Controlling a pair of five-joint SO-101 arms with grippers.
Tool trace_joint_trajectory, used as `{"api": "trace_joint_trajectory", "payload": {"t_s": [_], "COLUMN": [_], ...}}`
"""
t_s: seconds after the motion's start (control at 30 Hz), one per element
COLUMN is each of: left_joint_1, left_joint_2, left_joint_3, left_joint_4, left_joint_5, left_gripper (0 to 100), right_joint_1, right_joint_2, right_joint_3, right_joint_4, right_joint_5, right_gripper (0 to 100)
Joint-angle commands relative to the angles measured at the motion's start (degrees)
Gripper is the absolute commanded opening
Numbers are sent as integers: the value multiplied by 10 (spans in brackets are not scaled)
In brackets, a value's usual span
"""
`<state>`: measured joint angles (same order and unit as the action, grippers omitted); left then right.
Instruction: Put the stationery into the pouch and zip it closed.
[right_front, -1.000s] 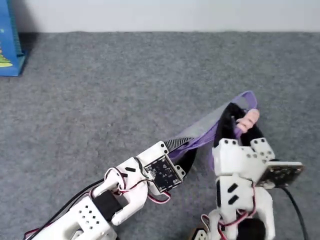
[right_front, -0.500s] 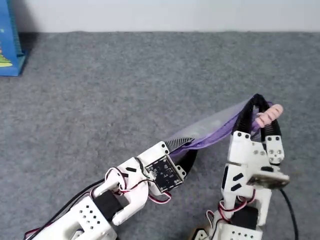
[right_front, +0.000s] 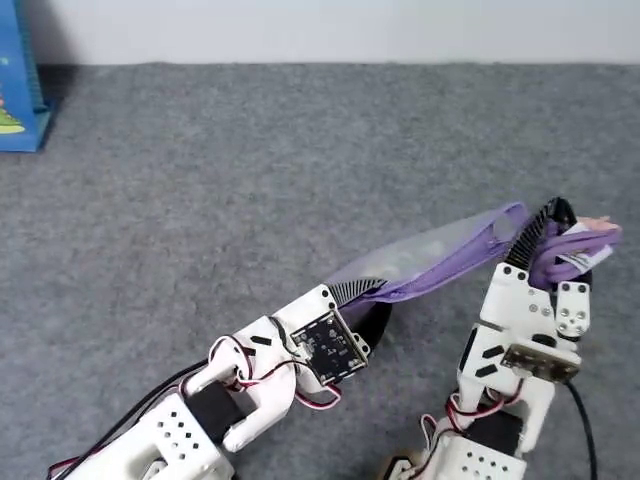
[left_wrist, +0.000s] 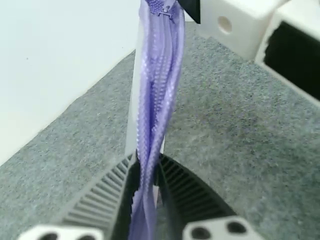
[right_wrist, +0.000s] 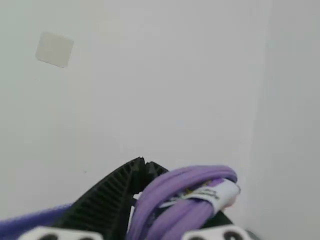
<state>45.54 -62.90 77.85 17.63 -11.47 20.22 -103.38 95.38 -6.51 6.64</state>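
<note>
L gripper is pinching one end of pouch, R gripper is clamping purple strap at pouch's other end – pouch is hanging stretched btwn them, above grey mat.

Blue box on grey carpet

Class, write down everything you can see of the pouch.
The pouch is soft, with a see-through greyish body and a purple zip edge. It hangs stretched over the grey mat: the left pincer clamps one end, the right pincer the bunched purple strap with a white tag at the other. Contents cannot be made out.
</note>
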Motion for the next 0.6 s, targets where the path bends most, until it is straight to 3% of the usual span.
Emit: {"api": "trace_joint_trajectory", "payload": {"t_s": [0.0, 0.1, 0.27, 0.4, 0.57], "left_joint_1": [-18, -19, -19, -40, -95], "left_joint_2": [1, 1, 1, 1, 1], "left_joint_3": [5, 4, -7, -25, -45], "left_joint_4": [18, 16, 16, 18, 18], "left_joint_5": [-9, -7, -4, 43, 134], "left_gripper": [10, 11, 13, 41, 175], "right_joint_1": [28, 27, 4, -27, -66], "right_joint_2": [-5, -5, -5, -5, 1], "right_joint_3": [7, 5, 0, -88, -244], "right_joint_4": [-7, -7, 13, 167, 385], "right_joint_5": [-5, -6, -6, -44, -99], "right_gripper": [13, 50, 198, 166, 151]}}
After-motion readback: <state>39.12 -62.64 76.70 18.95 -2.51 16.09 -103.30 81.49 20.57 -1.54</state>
